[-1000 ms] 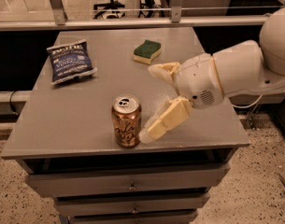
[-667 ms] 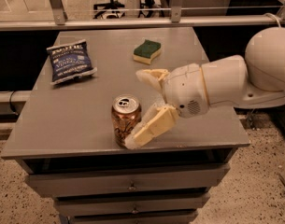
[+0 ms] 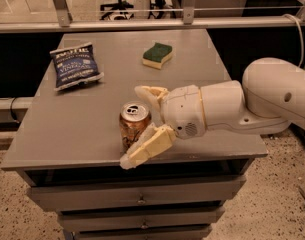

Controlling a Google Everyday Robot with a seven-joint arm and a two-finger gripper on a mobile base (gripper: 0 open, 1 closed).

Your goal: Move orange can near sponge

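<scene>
The orange can (image 3: 132, 125) stands upright near the front edge of the grey table (image 3: 82, 129), its silver pull-tab top showing. My gripper (image 3: 137, 126) reaches in from the right and is open, with one cream finger (image 3: 151, 93) behind the can and the other (image 3: 144, 148) in front of it, so the can stands between them. The sponge (image 3: 157, 55), dark green on top and pale yellow below, lies at the back of the table, well beyond the can.
A blue chip bag (image 3: 74, 65) lies at the back left of the table. Drawers (image 3: 137, 199) sit below the table's front edge. A metal rail (image 3: 142, 24) runs behind the table. My white arm (image 3: 242, 104) spans the table's right side.
My gripper has moved left toward the can; its fingers, which were beside the can on the right, now stand on either side of it. The can has not moved.
</scene>
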